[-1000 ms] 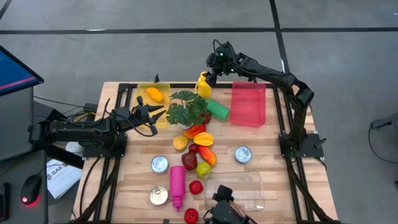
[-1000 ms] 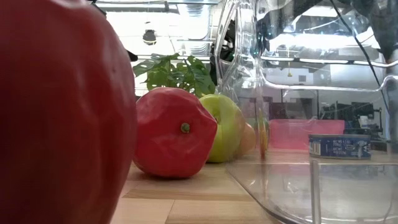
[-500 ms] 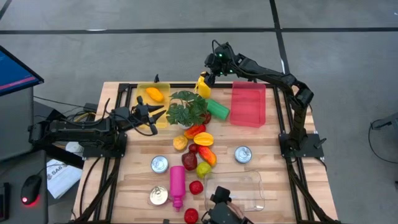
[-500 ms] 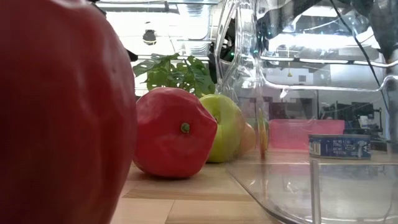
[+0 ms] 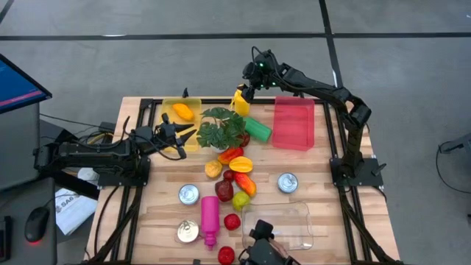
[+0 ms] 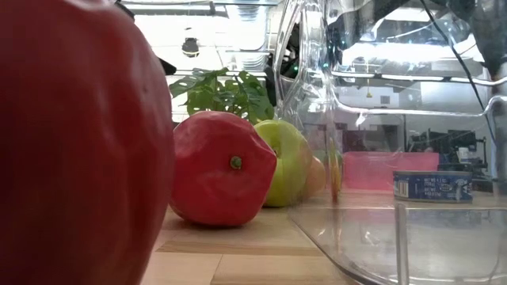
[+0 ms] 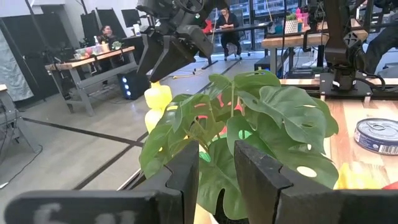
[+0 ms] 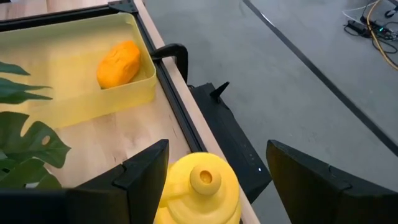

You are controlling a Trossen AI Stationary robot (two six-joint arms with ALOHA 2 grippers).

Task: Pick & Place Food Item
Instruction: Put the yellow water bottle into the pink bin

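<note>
right fingers [image 8: 214, 163] wide open astride yellow bottle [image 8: 199, 189] (untouched), left fingers [image 7: 217, 168] narrowly apart, empty

Leafy plant [image 5: 223, 127] stands between left pincer [image 5: 193, 135] and yellow bottle [image 5: 241, 99].

Table [image 5: 324, 188]: pale wood planks, matt, visible grain; dark metal frame rails along the edges.
Clear tub [image 5: 283, 224]: transparent plastic, glossy, strong reflections in the low view.
Pink bin [image 5: 294, 124]: translucent plastic, smooth.
Yellow tray [image 8: 74, 74]: plastic, smooth, slightly translucent walls.
Yellow bottle [image 8: 198, 186]: glossy plastic, ridged cap.
Pink bottle [image 5: 210, 217]: plastic, satin.
Cans [image 5: 287, 182]: metal lids, shiny; paper or printed label on the side.
Tomato [image 6: 222, 168]: faceted, waxy sheen, looks like moulded plastic.
Plant [image 7: 249, 124]: leaves smooth, semi-matt, artificial look.
Floor [image 5: 147, 59]: grey, matt, smooth, concrete-like.
</note>
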